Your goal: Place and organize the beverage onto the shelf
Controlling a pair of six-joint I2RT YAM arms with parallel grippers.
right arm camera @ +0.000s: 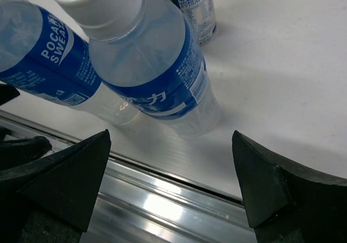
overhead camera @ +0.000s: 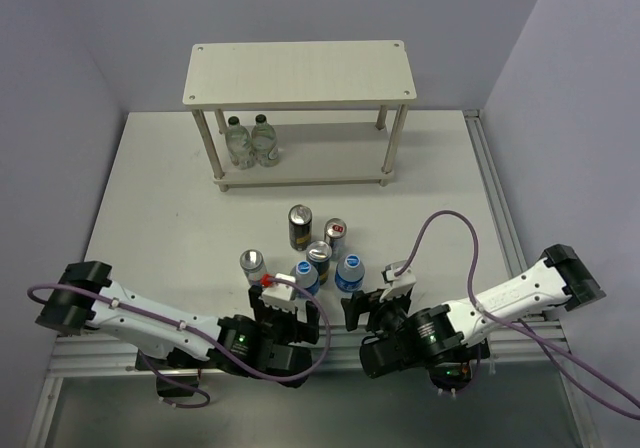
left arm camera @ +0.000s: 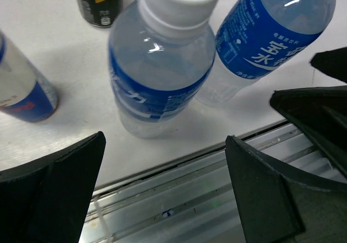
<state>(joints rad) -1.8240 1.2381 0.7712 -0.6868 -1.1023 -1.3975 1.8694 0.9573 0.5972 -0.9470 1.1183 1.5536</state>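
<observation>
Left fingers (left arm camera: 54, 194) spread wide, a water bottle (left arm camera: 160, 75) standing on the table (left arm camera: 65, 64) just ahead of their gap, untouched. Right fingers (right arm camera: 282, 194) gape too, facing the second bottle (right arm camera: 152, 75). Shelf (overhead camera: 300, 73) stands well beyond.

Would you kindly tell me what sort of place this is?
Probably a robotics lab cell: bare grey walls around a white table, two arms at its edge, drinks staged before a shelf.
</observation>
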